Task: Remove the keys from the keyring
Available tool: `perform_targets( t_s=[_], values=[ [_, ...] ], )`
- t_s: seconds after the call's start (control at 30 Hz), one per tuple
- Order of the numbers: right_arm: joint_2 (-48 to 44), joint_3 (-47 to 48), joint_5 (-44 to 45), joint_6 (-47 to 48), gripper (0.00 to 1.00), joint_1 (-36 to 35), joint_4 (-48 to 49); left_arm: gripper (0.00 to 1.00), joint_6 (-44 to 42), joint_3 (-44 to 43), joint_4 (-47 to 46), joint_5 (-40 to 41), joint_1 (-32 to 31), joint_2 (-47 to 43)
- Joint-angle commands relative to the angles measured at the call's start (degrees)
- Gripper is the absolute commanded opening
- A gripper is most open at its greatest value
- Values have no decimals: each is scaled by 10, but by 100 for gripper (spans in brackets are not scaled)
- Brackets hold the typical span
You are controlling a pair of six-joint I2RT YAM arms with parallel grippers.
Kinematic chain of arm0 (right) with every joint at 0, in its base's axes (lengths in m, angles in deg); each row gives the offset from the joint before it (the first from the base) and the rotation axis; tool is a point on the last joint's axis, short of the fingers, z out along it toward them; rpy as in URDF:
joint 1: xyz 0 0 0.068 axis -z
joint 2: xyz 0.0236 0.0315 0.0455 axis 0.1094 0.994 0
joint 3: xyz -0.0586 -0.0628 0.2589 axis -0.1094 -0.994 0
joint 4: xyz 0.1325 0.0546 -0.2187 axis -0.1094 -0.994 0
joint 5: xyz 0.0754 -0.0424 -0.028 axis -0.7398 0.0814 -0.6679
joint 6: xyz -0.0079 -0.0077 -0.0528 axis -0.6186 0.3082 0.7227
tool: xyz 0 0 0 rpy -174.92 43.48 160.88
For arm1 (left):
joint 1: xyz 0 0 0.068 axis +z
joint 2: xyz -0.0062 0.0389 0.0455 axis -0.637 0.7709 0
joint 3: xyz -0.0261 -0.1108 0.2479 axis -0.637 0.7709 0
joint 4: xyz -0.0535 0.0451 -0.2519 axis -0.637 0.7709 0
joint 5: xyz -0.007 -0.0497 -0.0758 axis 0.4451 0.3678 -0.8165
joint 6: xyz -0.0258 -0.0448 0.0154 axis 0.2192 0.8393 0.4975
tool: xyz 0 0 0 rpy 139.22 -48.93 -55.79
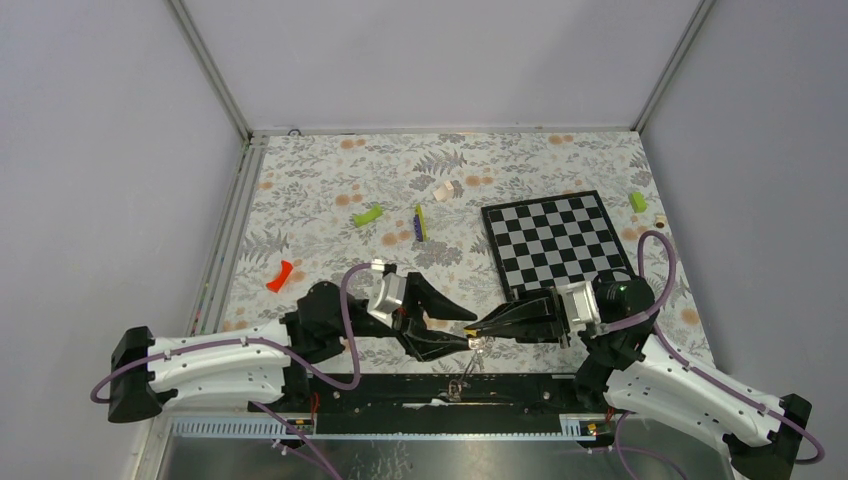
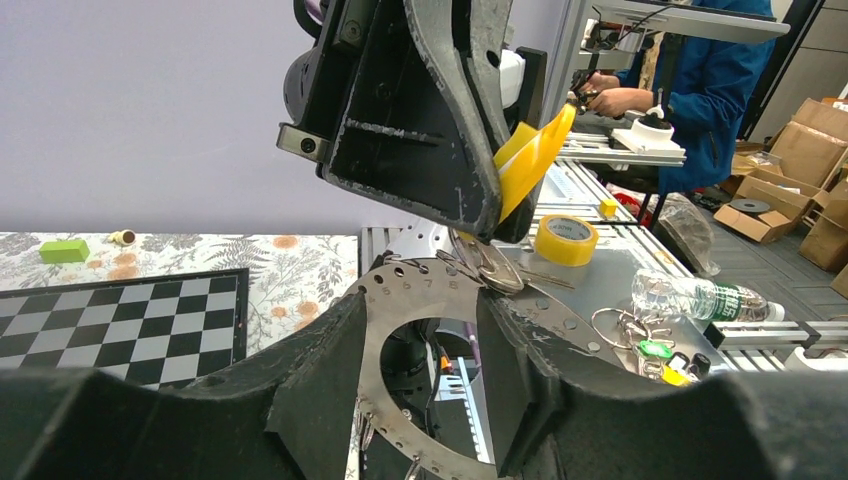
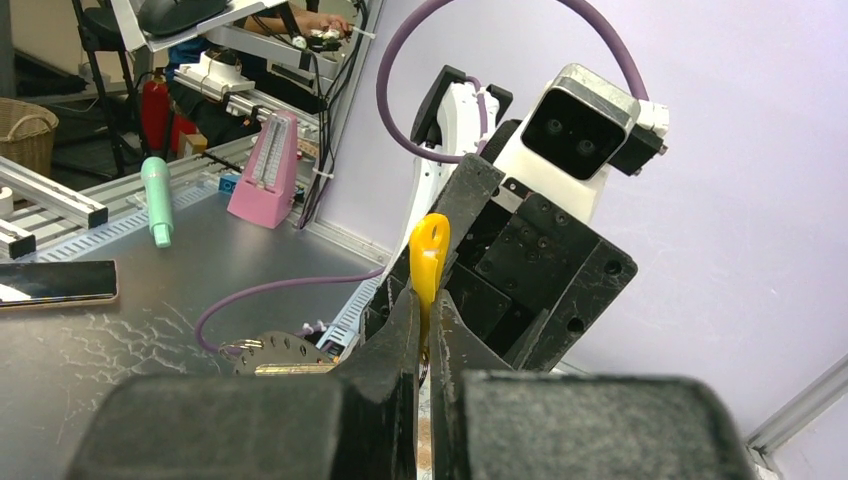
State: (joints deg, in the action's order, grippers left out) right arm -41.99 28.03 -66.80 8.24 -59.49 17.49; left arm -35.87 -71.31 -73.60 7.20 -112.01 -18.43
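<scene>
Two arms meet above the near edge of the floral desk (image 1: 330,190), their tips almost touching. The left gripper (image 2: 420,318) has its fingers about half apart with the keyring (image 2: 400,283) set between them. As I read it, they are open around that flat, hole-punched silver hoop, which hangs from the key in the right gripper. The right gripper (image 3: 425,312) has its fingers pressed together on the yellow tag (image 3: 430,250) of one key, whose metal blade (image 2: 492,272) lies against the top of the hoop. A few more keys (image 1: 468,367) dangle below the meeting point, too small to count.

The likeliest trouble is a pull on the tag at the wrong angle; the key's eye could bind on the hoop instead of sliding round it, and the hoop, held only by its edges, might twist or slip out of the left fingers. The smooth plastic tag could also slide out of so narrow a pinch. A hoop dropped here would probably land on the black rail at the desk's edge rather than on the desk.

The chessboard (image 1: 555,240) lies behind the right arm; a lime-green block (image 1: 368,215), a red piece (image 1: 280,276) and a thin yellow-and-purple stick (image 1: 420,222) sit well apart from the work. Nothing stands in the way except the grippers' own crowding and the dangling keys, which could snag.
</scene>
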Motion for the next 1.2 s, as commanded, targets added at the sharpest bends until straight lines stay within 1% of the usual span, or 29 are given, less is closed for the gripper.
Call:
perform_targets(
  t_s=[0.0,0.23,0.53,0.83,1.0,1.17],
  values=[
    [-1,1,12,11,0,-1,-1,50,0,-15,-30,6,-5,-26],
    [1,0,-1,10,0,-1,-14,50,-9,-15,-22,23,-6,-37],
    [1,1,-2,10,0,0,-11,51,-7,-15,-22,18,-6,-24],
    [0,-2,-5,-18,0,-1,42,49,-6,-14,-21,17,-6,-17],
    [-7,2,-11,-29,0,0,51,52,-8,-13,-20,16,-6,-16],
    [-13,2,-13,-33,0,-1,50,53,-10,-12,-15,17,-6,-16]
  ],
)
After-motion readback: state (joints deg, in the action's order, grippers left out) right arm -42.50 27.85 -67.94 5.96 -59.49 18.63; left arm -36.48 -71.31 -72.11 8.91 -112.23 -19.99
